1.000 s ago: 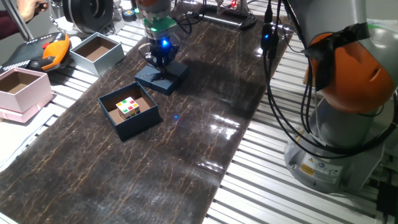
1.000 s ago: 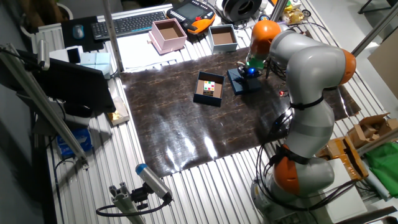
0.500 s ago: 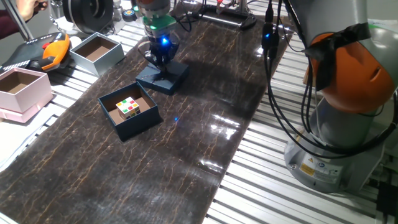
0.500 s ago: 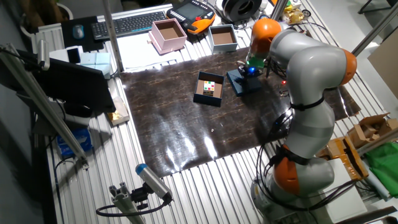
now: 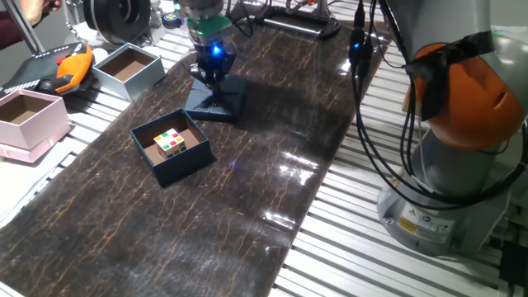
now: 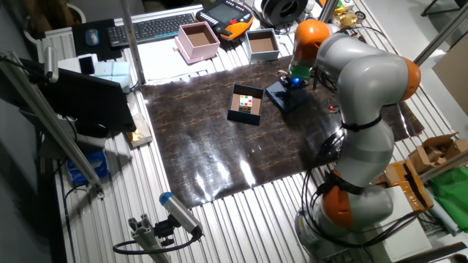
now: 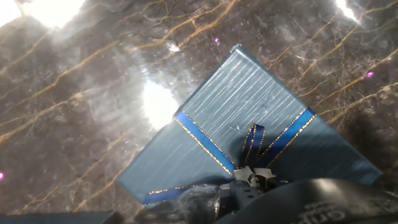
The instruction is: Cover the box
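Observation:
The navy box stands open on the dark mat, with a colour cube inside; it also shows in the other fixed view. Its navy lid with a ribbon bow lies behind and to the right of the box and is tilted, with one side raised. My gripper stands straight over the lid and is shut on it at the bow. In the hand view the lid fills the middle and my gripper meets at the bow. The lid also shows in the other fixed view.
A pale pink box and a light grey box with brown inside stand on the slatted table left of the mat. An orange device lies behind them. The arm's orange and grey base stands at the right.
My gripper has risen a little with the lid. The lid has gone from lying flat to tilted and has turned slightly. The box has not moved.

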